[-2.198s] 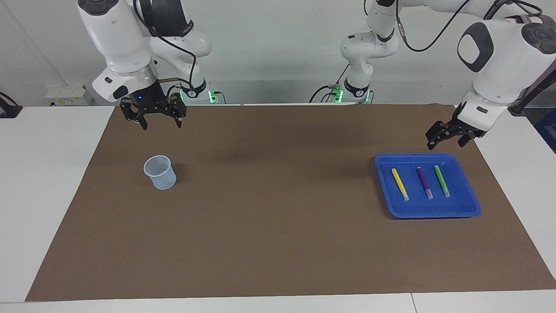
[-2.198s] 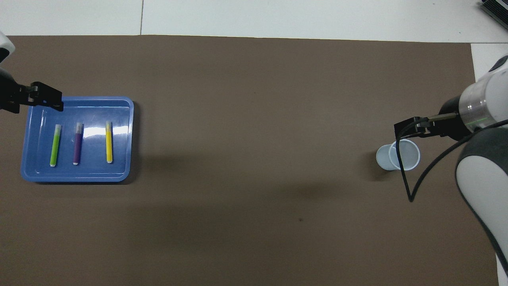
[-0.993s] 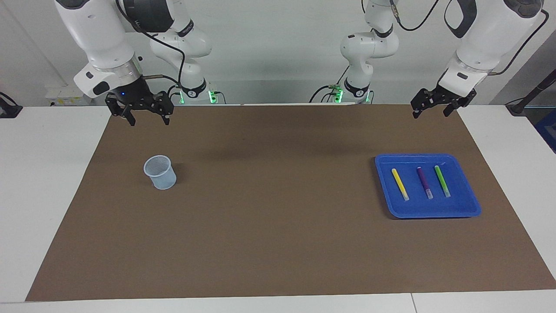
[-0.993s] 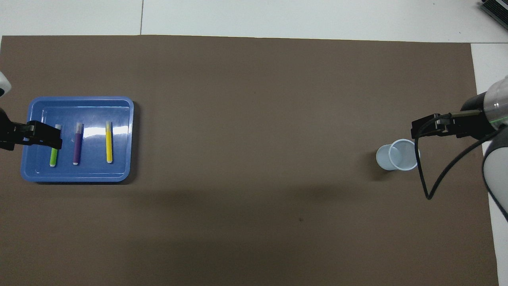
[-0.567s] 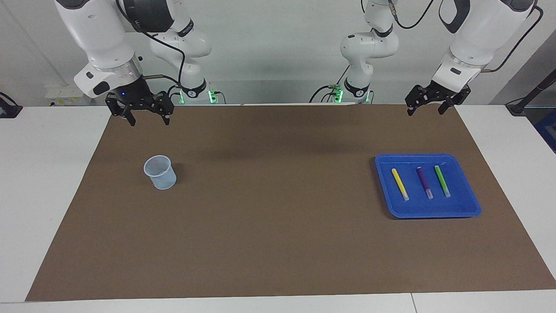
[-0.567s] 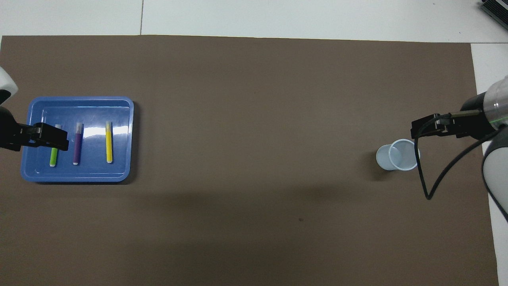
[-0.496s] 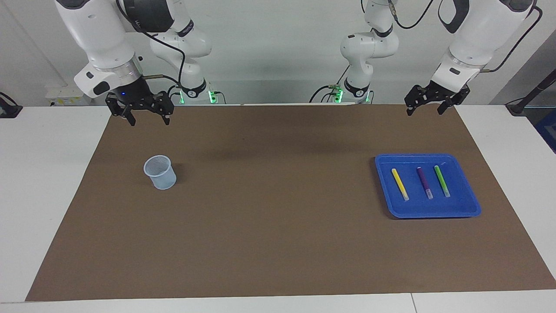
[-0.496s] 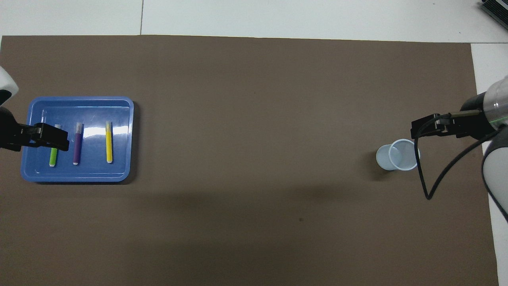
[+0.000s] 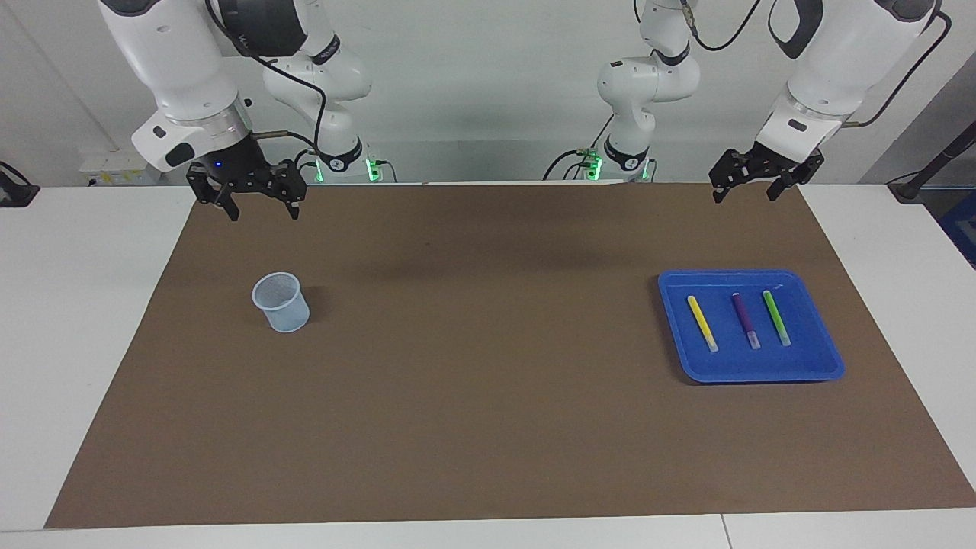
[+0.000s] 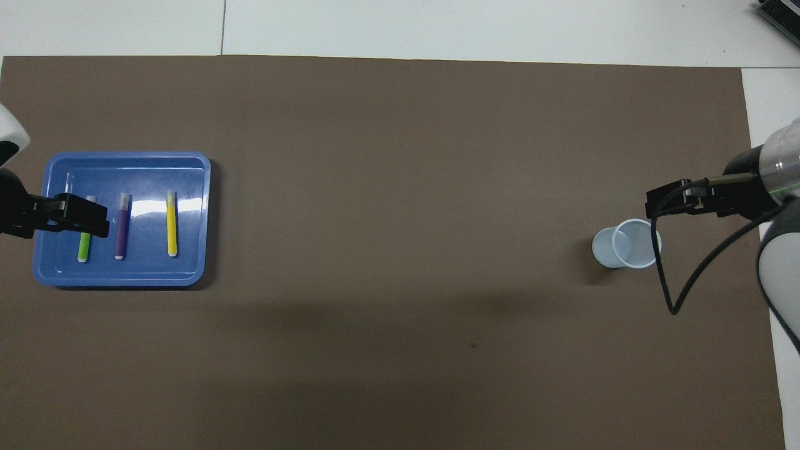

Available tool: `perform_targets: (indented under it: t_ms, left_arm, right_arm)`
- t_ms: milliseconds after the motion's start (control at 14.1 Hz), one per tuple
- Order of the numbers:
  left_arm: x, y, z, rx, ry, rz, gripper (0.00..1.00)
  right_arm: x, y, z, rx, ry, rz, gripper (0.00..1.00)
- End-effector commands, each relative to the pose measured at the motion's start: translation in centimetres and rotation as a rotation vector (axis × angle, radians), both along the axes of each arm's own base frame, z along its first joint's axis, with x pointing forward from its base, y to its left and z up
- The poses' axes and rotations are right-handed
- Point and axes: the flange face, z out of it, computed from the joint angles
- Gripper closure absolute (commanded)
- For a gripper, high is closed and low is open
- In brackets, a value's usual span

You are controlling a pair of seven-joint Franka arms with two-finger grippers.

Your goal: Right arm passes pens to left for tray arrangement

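Three pens lie side by side in the blue tray [image 9: 810, 339] at the left arm's end of the table: yellow [image 9: 701, 322], purple [image 9: 745, 319] and green [image 9: 776, 317]. All three pale ends point away from the robots. My left gripper [image 9: 744, 195] hangs open and empty, high over the tray. In the overhead view it covers part of the green pen [image 10: 83, 248]. My right gripper [image 9: 263, 214] is open and empty too, raised over the mat near the robots at the right arm's end.
A small pale blue cup [image 9: 280, 303] stands upright on the brown mat [image 9: 488, 366] at the right arm's end, farther from the robots than the right gripper. White table borders the mat on all sides but the robots' side.
The left arm has risen and drawn back toward the robots. In the last half second nothing moves; pens, tray and cup stay put.
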Motion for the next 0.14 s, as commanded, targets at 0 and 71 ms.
perform_targets:
  t_ms: [0, 71]
  left_arm:
    - [-0.54, 0.32, 0.11, -0.009, 0.001, 0.019, 0.0]
    - [-0.53, 0.32, 0.12, -0.009, -0.001, 0.019, 0.0]
  right_arm:
    - [-0.08, 0.2, 0.11, 0.023, -0.004, -0.003, 0.0]
    - [-0.08, 0.2, 0.11, 0.023, -0.004, -0.003, 0.0]
